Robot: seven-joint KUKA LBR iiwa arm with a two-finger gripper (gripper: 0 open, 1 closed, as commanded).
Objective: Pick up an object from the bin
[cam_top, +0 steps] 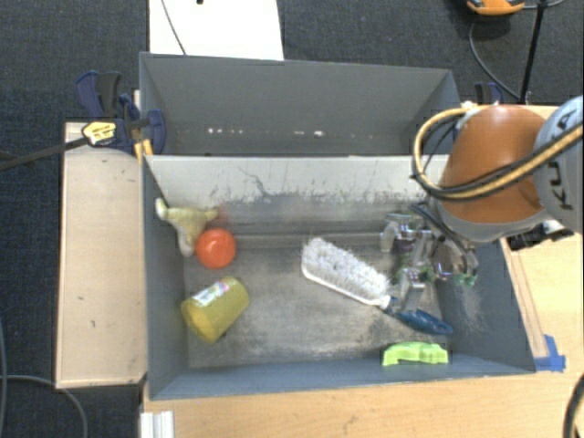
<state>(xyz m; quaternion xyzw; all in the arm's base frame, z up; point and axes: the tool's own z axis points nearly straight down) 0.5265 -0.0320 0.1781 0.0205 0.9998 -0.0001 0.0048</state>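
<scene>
My gripper (412, 261) hangs low in the right part of the bin, just above the neck of a white-bristled brush (345, 274). The brush lies slanted on the bin floor, and its blue handle (422, 320) points toward the front right corner. The gripper's tip sits right where the white head meets the handle. Nothing shows held in it. A flat lime-green piece (415, 355) lies against the front wall, just in front of the handle.
At the left lie a yellow cup (215, 308) on its side, an orange ball (216, 248) and a pale beige toy (185, 220) by the back wall. The arm's orange cover hangs over the bin's right wall.
</scene>
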